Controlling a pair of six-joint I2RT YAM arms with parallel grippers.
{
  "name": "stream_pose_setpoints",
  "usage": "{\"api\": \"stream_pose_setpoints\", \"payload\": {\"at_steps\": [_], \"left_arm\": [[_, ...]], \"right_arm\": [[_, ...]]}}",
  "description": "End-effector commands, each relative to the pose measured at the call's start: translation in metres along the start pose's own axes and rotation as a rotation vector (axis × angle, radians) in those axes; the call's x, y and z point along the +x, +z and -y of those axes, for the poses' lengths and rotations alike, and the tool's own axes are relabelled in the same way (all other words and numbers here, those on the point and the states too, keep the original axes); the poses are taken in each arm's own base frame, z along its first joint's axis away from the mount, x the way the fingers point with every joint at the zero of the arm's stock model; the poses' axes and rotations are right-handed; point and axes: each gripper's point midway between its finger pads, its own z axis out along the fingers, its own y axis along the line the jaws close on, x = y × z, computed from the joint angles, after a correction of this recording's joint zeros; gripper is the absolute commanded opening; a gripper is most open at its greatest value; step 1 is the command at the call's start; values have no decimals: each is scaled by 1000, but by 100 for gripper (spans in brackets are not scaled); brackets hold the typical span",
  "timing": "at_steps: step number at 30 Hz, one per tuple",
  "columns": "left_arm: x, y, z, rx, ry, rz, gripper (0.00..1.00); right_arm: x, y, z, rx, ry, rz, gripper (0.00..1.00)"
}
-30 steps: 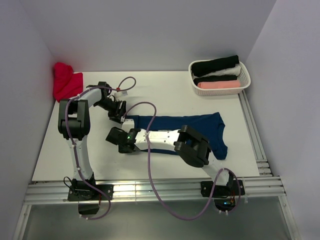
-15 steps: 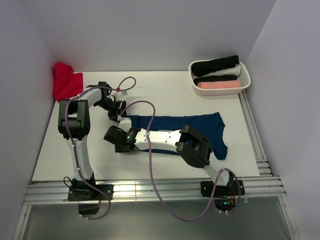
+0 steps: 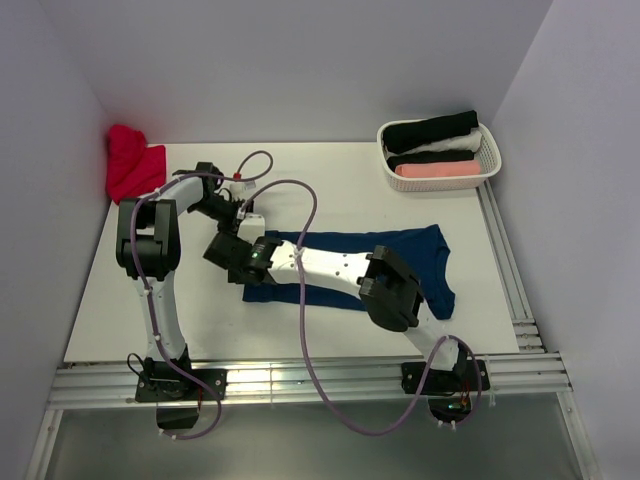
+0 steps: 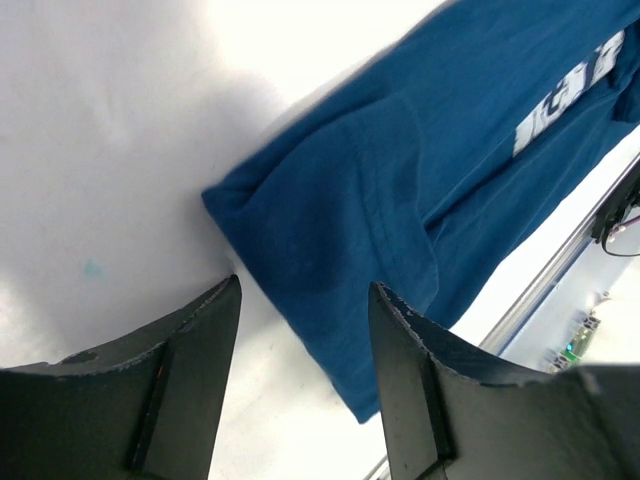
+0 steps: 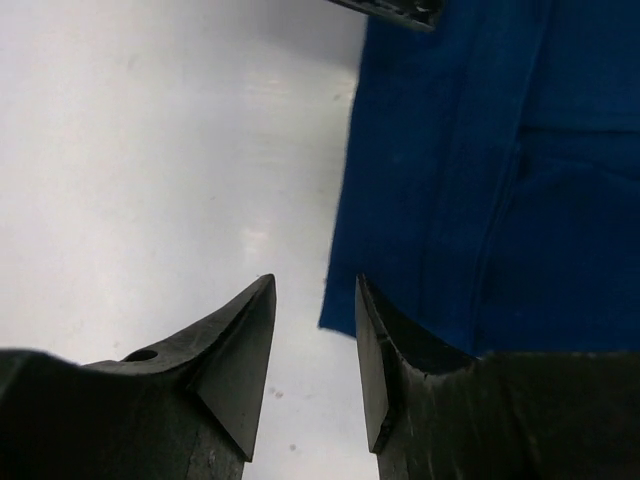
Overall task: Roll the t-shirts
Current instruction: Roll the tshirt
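Note:
A navy blue t-shirt [image 3: 330, 244] lies folded into a long band across the middle of the table. Its pale print [image 4: 560, 95] shows in the left wrist view. My left gripper [image 3: 240, 218] is open and empty, just off the shirt's far left corner; the shirt's left end [image 4: 400, 200] lies ahead of its jaws [image 4: 305, 285]. My right gripper [image 3: 226, 254] is open and empty at the shirt's left edge. Its arm lies across the shirt. In the right wrist view [image 5: 314, 280] the shirt's near left corner [image 5: 480, 180] sits by the right finger.
A white basket [image 3: 490, 160] at the back right holds four rolled shirts: two black, one white and one pink. A red cloth [image 3: 130, 165] is heaped at the back left by the wall. Metal rails [image 3: 510, 270] run along the right and near table edges.
My right gripper has moved away from the near edge, toward the shirt's far left corner, uncovering the shirt's near left edge. The left gripper has hardly moved.

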Motion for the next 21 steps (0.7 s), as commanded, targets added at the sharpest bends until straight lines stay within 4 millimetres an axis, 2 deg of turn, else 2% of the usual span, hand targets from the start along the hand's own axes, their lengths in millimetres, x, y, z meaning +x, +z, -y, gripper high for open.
{"api": "stream_pose_setpoints", "payload": {"at_steps": [1, 12, 14, 17, 20, 21], "left_arm": [[-29, -13, 18, 40, 126, 110, 60], [-44, -3, 19, 146, 78, 135, 59], [-42, 2, 15, 154, 55, 124, 55], [-41, 7, 8, 127, 25, 117, 49], [-38, 10, 3, 106, 5, 110, 40], [-39, 11, 2, 97, 7, 116, 32]], "right_arm": [[1, 14, 17, 84, -6, 16, 46], [39, 35, 20, 80, 12, -83, 51], [45, 36, 25, 108, -3, -102, 52], [50, 37, 21, 98, -8, -119, 52], [59, 41, 19, 100, -23, -138, 56], [60, 41, 17, 97, -25, -146, 56]]}}
